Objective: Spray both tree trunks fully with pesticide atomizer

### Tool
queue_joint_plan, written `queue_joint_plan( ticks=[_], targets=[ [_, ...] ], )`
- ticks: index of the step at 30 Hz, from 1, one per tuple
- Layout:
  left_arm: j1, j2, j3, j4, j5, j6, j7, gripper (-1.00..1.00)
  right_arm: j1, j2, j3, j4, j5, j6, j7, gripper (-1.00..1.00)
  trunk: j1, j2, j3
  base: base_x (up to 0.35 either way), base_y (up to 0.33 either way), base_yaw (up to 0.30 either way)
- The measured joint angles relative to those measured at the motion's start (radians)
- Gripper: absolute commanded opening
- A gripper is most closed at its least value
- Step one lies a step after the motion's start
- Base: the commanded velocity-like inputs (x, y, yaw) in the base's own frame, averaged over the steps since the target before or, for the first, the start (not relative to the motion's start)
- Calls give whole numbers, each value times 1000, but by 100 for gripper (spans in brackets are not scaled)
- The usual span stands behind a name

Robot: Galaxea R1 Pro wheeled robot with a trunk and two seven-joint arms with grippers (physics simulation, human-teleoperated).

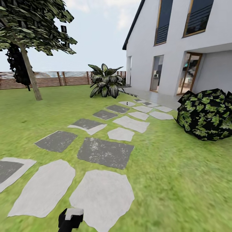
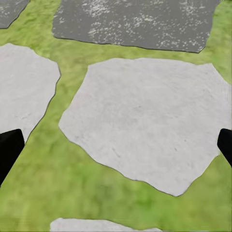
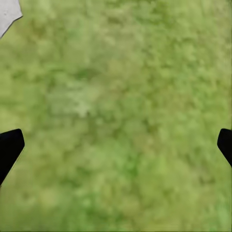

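One tree (image 1: 32,25) stands at the far left of the lawn (image 1: 180,180), its bare grey-brown tree trunk (image 1: 31,75) leaning slightly under a flat green canopy. A tiny dark upright thing (image 1: 127,103), probably the pesticide atomizer, sits on a distant stepping stone near the house; it is too small to be sure. My left gripper (image 1: 71,219) shows at the bottom edge of the head view. In the left wrist view the left gripper (image 2: 116,147) is open above a pale stone (image 2: 145,116). My right gripper (image 3: 116,147) is open over bare grass.
A path of pale and dark grey stepping stones (image 1: 106,151) runs from me toward the white house (image 1: 180,48). A dark leafy bush (image 1: 206,112) sits at the right, a broad-leaf plant (image 1: 106,82) by the house corner. A brown slat fence (image 1: 58,79) closes the far side.
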Motion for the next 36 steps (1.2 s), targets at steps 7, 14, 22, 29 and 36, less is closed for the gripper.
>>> queue_joint_plan(
  ticks=[7, 14, 22, 29, 36],
  targets=[
    [0, 0, 0, 0, 0, 0, 0, 100, 0, 0, 1, 0, 0, 0, 0, 100, 0, 0, 0, 350, 0, 0],
    [1, 0, -1, 0, -1, 0, 0, 100, 0, 0, 1, 0, 2, 0, 0, 100, 0, 0, 0, 350, 0, 0],
    [0, 0, 0, 1, -1, 0, 0, 100, 0, 0, 1, 0, 4, 0, 0, 100, 0, 0, 0, 350, 0, 0],
    [0, 0, 0, 3, -1, 0, 0, 100, 0, 0, 1, 0, 5, 0, 0, 100, 0, 0, 0, 350, 0, 0],
    [0, 7, 1, 5, -1, 0, 0, 100, 0, 0, 1, 0, 5, 0, 0, 100, 0, 0, 0, 350, 0, 0]
  ],
)
